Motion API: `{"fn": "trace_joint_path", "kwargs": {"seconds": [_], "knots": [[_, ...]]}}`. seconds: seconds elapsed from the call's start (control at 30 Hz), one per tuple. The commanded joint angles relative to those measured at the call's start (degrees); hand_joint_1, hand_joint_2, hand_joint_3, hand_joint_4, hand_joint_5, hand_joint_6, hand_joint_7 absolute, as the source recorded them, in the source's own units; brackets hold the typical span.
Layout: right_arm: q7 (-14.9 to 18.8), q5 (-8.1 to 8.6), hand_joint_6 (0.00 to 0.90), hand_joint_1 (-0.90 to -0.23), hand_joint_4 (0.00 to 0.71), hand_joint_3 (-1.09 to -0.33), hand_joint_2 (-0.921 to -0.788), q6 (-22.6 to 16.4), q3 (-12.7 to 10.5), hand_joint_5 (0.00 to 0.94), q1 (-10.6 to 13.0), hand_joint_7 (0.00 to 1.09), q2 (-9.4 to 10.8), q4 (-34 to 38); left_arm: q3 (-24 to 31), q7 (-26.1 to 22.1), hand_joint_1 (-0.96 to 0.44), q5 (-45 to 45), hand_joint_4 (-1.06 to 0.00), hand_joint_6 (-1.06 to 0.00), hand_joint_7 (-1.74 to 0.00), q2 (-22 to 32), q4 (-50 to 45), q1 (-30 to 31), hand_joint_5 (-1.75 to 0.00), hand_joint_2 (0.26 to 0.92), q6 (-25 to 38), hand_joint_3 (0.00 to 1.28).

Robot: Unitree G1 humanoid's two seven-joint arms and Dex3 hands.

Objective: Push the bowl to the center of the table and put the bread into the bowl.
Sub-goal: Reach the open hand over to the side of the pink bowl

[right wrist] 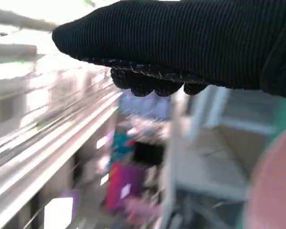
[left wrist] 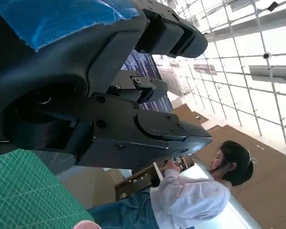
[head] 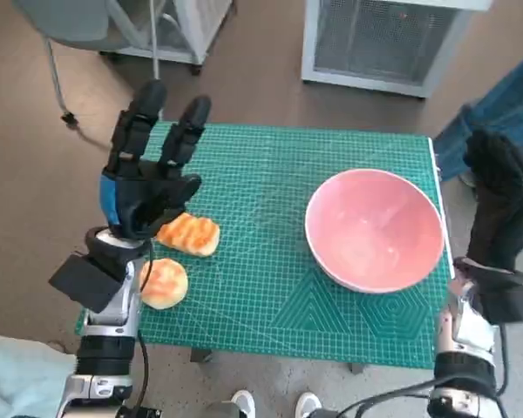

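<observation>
Waiting near the counter's right edge, bowl (head: 375, 228) unpushed, empty; bread (head: 188, 234) lies left of it; left hand (head: 148, 178) fingers spread, holding nothing; right hand (head: 503, 202) unclear.

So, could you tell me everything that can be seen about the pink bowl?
The pink bowl is round and wide, pale pink inside with a lighter rim, smooth and slightly glossy, perhaps plastic or ceramic. It stands upright and holds nothing. It sits on the right part of the green cutting mat, near the right edge, not at the table's center. Neither bread piece touches it, and the right hand is raised just beside its right side, with no contact visible.
</observation>
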Motion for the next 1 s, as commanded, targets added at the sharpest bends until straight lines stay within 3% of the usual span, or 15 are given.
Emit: {"fn": "trace_joint_path", "kwargs": {"seconds": [0.03,0.3,0.6,0.73,1.0], "knots": [[-1.5,-0.91,0.002,-0.601,0.257,-0.802,-0.921,0.5,0.1,0.018,0.8,0.64,-0.4,5.6,0.2,0.7,-0.23,0.4,-0.42,-0.29,-0.37,0.0,-0.6,0.7,-0.07,0.921,-0.8,0.10],[1.0,2.11,0.002,-0.546,0.238,-0.846,-0.921,2.8,-0.7,0.006,0.1,0.61,0.4,14.9,0.6,0.8,-0.22,0.5,-0.42,-0.30,-0.36,0.3,-0.2,1.0,-0.06,0.921,-1.5,0.11],[2.9,4.00,0.050,-0.524,0.243,-0.850,-0.921,8.6,-1.3,0.004,-1.7,0.54,3.7,23.1,0.7,0.9,-0.23,0.4,-0.42,-0.30,-0.35,0.5,0.4,0.9,-0.06,0.921,-1.6,0.11],[2.5,3.31,0.096,-0.528,0.249,-0.840,-0.921,12.2,-0.3,0.004,-3.9,0.48,7.3,25.2,0.7,0.5,-0.23,0.0,-0.42,-0.31,-0.35,0.7,0.2,0.8,-0.05,0.921,-0.9,0.11],[4.0,2.72,0.135,-0.563,0.251,-0.819,-0.921,12.9,0.6,0.001,-7.2,0.41,9.5,26.3,0.8,0.1,-0.23,-0.4,-0.43,-0.31,-0.35,1.0,-0.2,1.1,-0.05,0.921,-0.4,0.11]]}}
